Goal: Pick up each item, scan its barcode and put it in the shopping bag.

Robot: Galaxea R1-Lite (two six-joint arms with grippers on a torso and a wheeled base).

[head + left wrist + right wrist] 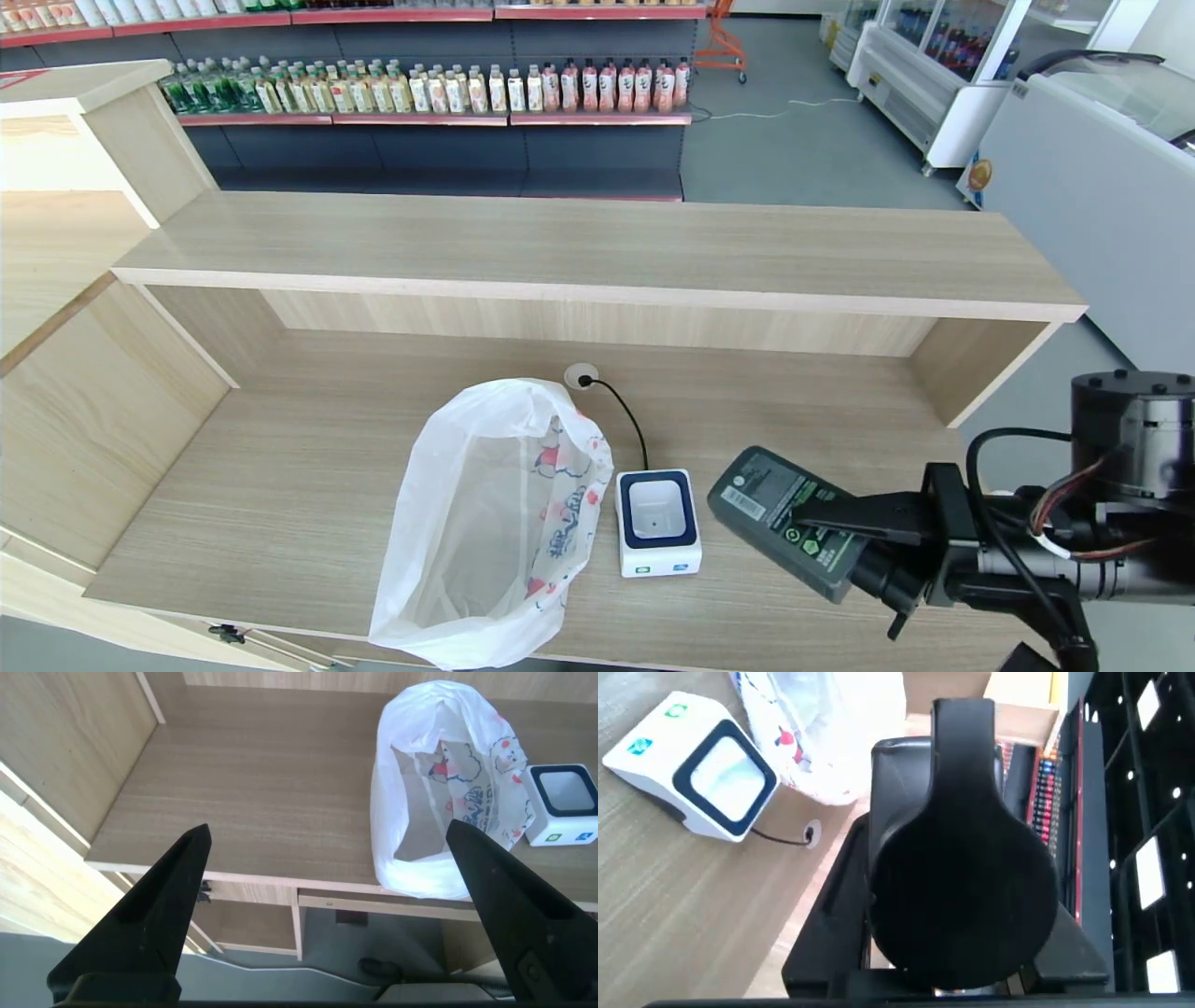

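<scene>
My right gripper [845, 532] is shut on a dark grey box [784, 518] with a white barcode label, held tilted in the air just right of the white barcode scanner [658, 523]. In the right wrist view the box [906, 775] sits between the black fingers [966, 747], with the scanner [701, 775] off to one side on the counter. The white plastic shopping bag [495, 523] stands open left of the scanner, and the bag [439, 793] looks empty. My left gripper [327, 905] is open, hovering off the counter's front edge with nothing between its fingers.
The wooden counter [308, 467] has a raised shelf behind and side walls left and right. A black cable [625, 415] runs from the scanner to a hole in the counter. Store shelves of bottles [420, 89] stand beyond.
</scene>
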